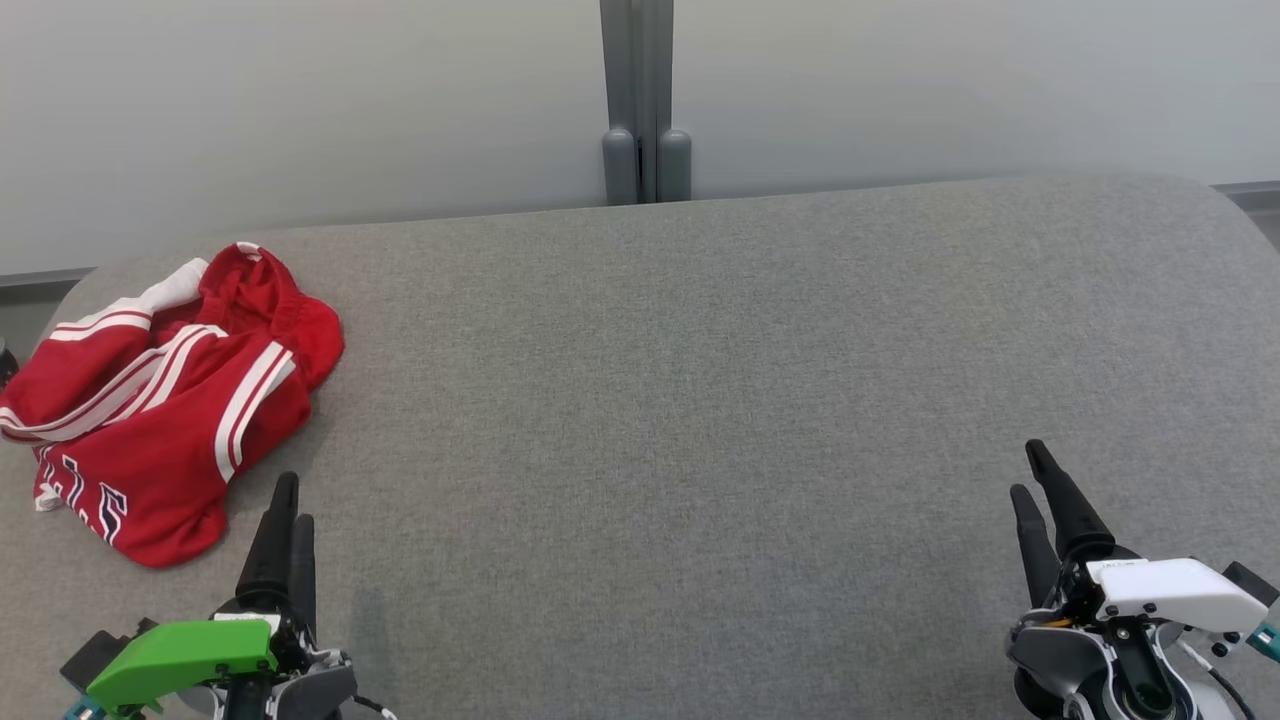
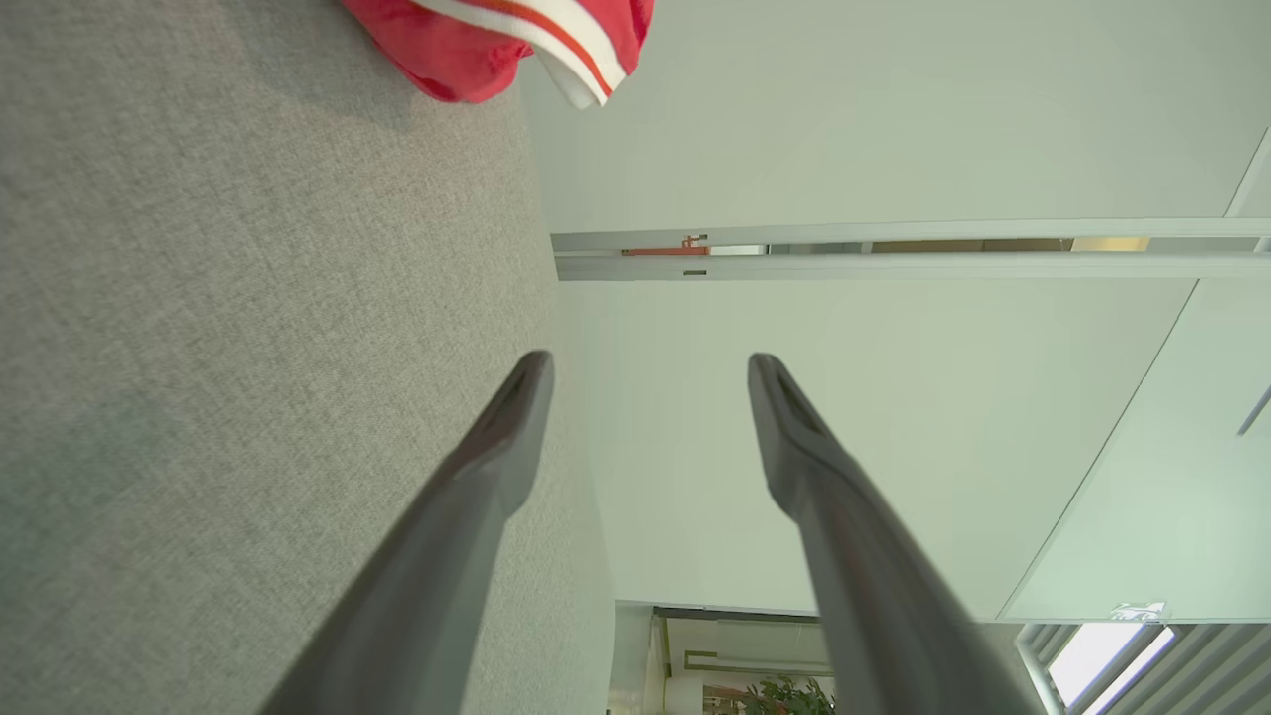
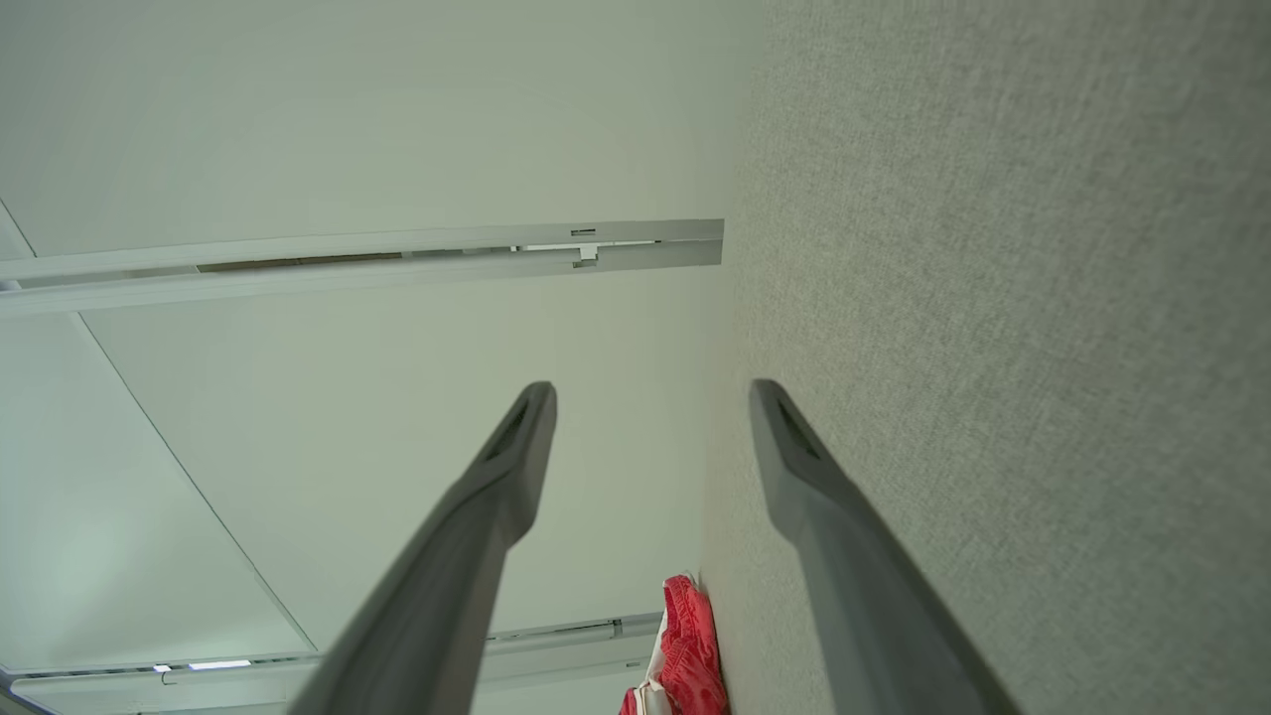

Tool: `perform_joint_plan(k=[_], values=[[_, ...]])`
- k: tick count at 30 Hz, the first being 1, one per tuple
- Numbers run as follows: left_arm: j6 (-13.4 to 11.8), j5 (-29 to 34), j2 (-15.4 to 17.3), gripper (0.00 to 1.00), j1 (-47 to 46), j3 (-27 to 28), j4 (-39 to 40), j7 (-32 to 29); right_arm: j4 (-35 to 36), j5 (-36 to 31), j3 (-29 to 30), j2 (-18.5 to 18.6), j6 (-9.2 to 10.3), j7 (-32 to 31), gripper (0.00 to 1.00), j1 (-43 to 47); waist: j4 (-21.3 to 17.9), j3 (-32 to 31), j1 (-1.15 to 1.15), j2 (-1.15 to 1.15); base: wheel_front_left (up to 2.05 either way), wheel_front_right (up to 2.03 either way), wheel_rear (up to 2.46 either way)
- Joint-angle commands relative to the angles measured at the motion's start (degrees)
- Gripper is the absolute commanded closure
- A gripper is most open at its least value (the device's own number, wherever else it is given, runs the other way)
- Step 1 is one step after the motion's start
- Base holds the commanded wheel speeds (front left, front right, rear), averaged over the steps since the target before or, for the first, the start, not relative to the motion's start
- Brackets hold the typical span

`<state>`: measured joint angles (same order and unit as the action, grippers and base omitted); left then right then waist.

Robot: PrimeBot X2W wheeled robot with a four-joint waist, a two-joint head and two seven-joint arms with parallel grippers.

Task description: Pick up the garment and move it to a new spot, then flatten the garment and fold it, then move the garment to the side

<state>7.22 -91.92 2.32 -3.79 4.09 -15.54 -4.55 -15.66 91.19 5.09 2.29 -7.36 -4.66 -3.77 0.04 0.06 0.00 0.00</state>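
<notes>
Garment: a red sports garment [image 1: 170, 400] with white stripes and dark lettering lies crumpled in a heap on the table's far-left part, one edge reaching the table's left rim.
Table: a grey fabric-covered table [image 1: 700, 400] with rounded corners spreads from side to side, a pale wall [image 1: 300, 100] and a grey post [image 1: 645, 100] standing behind its far edge.
Left gripper: the left gripper [image 1: 295, 500] hangs over the table's near-left part, just on the near side of the garment and not touching it, a green cover on its wrist. It is turned on its side, fingers pointing toward the table's far edge.
Left gripper's state: in the left wrist view, the left gripper [image 2: 647, 362] has its fingers spread, nothing between them; the garment [image 2: 496, 40] lies beyond the tips on the table [image 2: 199, 298].
Right gripper: the right gripper [image 1: 1027, 468] hangs over the table's near-right part, well apart from the garment, a white cover on its wrist, also turned on its side.
Right gripper's state: in the right wrist view, the right gripper [image 3: 651, 389] holds its fingers parted and empty; the garment [image 3: 685, 645] shows small at the table's [image 3: 993, 248] distant end.
</notes>
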Motion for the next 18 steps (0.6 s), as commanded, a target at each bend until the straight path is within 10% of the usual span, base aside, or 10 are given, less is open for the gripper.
perform_joint_plan(k=[1, 18], values=[[0.1, 1.9, 0.3, 0.00, -0.9, -0.3, 1.4, 0.7, 1.1, -2.2, 0.2, 0.3, -0.11, 0.8, 0.00, -0.7, 0.0, 0.0, 0.00, 0.00, 0.00, 0.00, 0.00], [-3.0, 27.7, 0.4, 0.00, -0.2, -4.3, 6.4, 5.0, 7.5, -28.3, -2.2, 0.4, -0.13, 5.1, 0.00, 0.4, 0.4, -0.2, 0.00, 0.00, 0.00, 0.00, 0.00]])
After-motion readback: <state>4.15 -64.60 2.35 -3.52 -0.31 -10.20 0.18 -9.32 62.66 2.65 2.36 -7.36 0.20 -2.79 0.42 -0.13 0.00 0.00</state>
